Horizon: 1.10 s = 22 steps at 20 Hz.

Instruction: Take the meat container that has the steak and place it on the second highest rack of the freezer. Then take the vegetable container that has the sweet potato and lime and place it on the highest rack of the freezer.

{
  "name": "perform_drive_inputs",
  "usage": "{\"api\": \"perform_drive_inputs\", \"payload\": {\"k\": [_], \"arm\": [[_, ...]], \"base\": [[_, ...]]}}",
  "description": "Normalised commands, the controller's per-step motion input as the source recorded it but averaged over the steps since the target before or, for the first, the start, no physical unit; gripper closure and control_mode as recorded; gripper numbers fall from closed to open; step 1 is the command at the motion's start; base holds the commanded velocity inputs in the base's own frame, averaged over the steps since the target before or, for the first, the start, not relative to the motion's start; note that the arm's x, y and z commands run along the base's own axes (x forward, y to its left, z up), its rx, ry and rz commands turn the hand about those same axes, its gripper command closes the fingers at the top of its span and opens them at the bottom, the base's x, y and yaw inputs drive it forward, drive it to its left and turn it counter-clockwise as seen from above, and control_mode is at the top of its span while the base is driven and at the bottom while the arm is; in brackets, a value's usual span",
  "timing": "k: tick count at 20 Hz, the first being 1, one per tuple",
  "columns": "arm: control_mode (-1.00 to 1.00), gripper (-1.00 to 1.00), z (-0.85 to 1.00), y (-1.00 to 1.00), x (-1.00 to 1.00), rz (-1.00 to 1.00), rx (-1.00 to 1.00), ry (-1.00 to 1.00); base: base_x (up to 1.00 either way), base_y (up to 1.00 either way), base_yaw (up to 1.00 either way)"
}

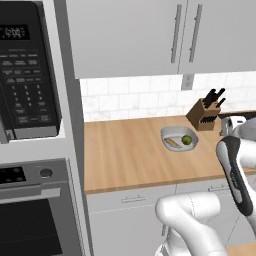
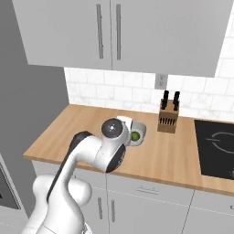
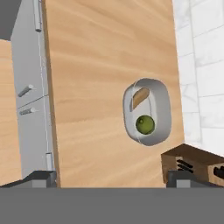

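The gripper [image 3: 111, 179] hung high over the wood counter [image 1: 125, 150], its two dark fingers spread wide w/ nothing between them. Below it, well clear, sat the round shallow light-grey vegetable container [image 3: 162, 109] – near the tiled backsplash, just beside the brown wooden knife block [image 1: 205, 114]. Inside lay the tan-orange sweet potato [image 3: 140, 97] and the small green lime [image 3: 145, 124], side by side.

Risks, as I judged them: the bowl is wide and shallow, so a pinch on the rim could tip it and roll the lime out. The knife block stood close enough that a finger coming down on that side could knock it. The carry to the freezer looked long – any tilt en route spills the contents.

Count: 1 bowl, 1 sweet potato, 1 lime, 1 knife block.
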Motion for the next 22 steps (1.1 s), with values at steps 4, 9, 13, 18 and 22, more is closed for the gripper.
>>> {"api": "perform_drive_inputs", "payload": {"k": [4, 9, 13, 18, 22], "arm": [[-1.00, -1.00, -0.01, -0.01, 0.00, 0.27, 0.00, 0.02], [-1.00, -1.00, -0.05, 0.00, 0.01, 0.13, 0.00, 0.00], [-1.00, -1.00, -0.01, 0.06, 0.00, 0.02, 0.00, 0.00], [-1.00, -1.00, -0.11, 0.22, 0.06, 0.00, 0.00, 0.00], [-1.00, -1.00, -0.19, 0.38, 0.23, 0.00, 0.00, 0.00]], "base": [[0.00, 0.00, 0.00], [0.00, 0.00, 0.00], [0.00, 0.00, 0.00], [0.00, 0.00, 0.00], [0.00, 0.00, 0.00]]}}
